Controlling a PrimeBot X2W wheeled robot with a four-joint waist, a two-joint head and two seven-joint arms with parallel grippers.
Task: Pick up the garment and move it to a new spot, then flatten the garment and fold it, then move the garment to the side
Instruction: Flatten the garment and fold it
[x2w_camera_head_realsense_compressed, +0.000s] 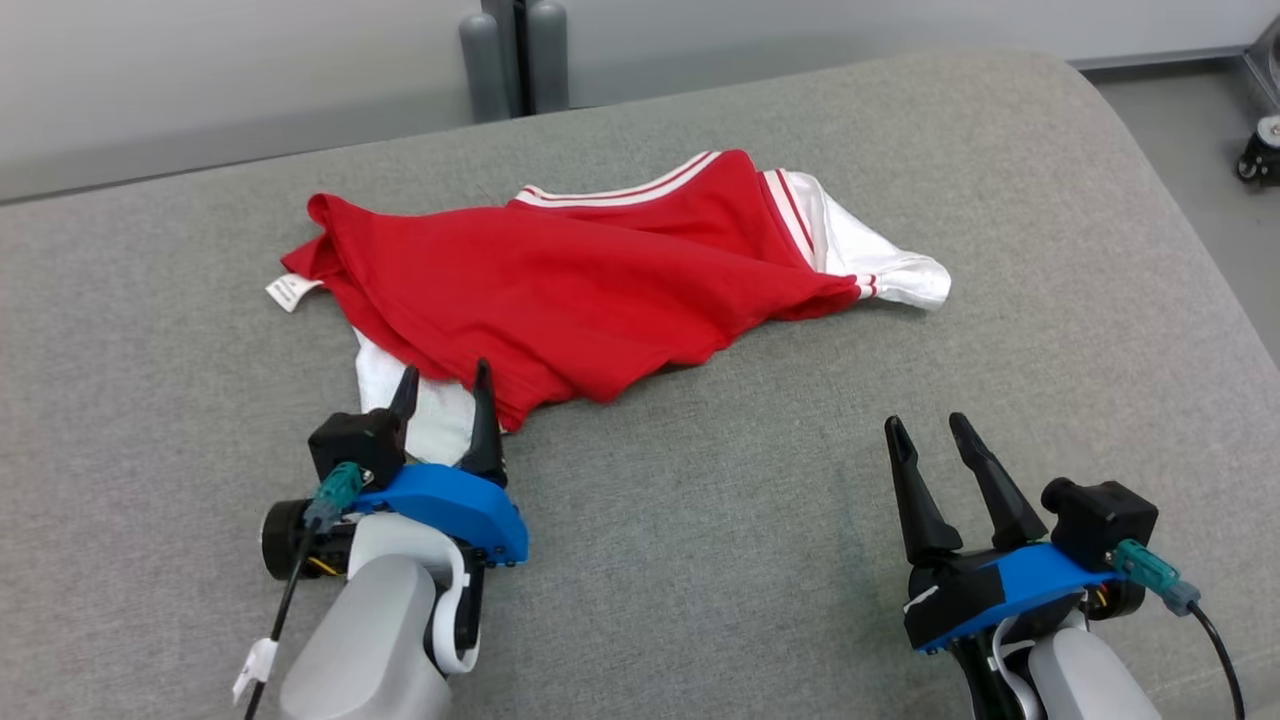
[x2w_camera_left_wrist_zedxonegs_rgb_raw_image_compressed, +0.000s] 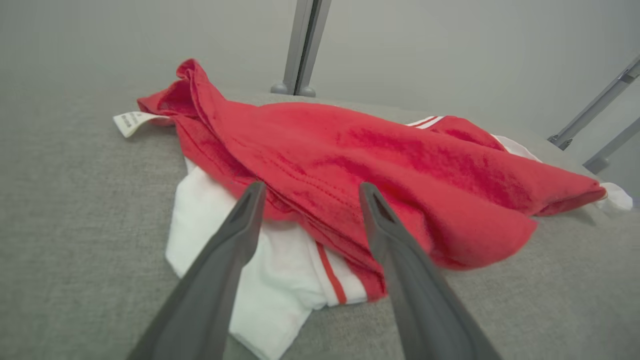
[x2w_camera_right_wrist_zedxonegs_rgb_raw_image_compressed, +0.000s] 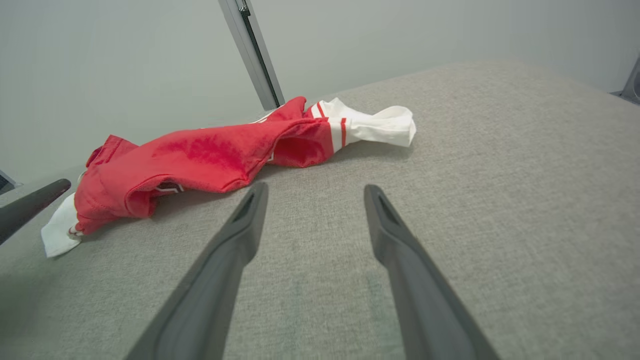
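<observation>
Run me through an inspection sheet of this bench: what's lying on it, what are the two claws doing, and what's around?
Surface: grey woven-fabric padded top, rounded far-right corner.
Job's things: crumpled red cloth garment with white sleeves, unfolded; white label sticking out at its left end.
Clutter: nothing seen.
Grippers: left gripper open, fingers astride the garment's near white edge; right gripper open over bare fabric, apart from the garment.
Cables: black lead with teal plug at the left wrist; matching lead at the right.
Surroundings: pale wall, two grey upright posts, black caster wheel on the floor, far right.
</observation>
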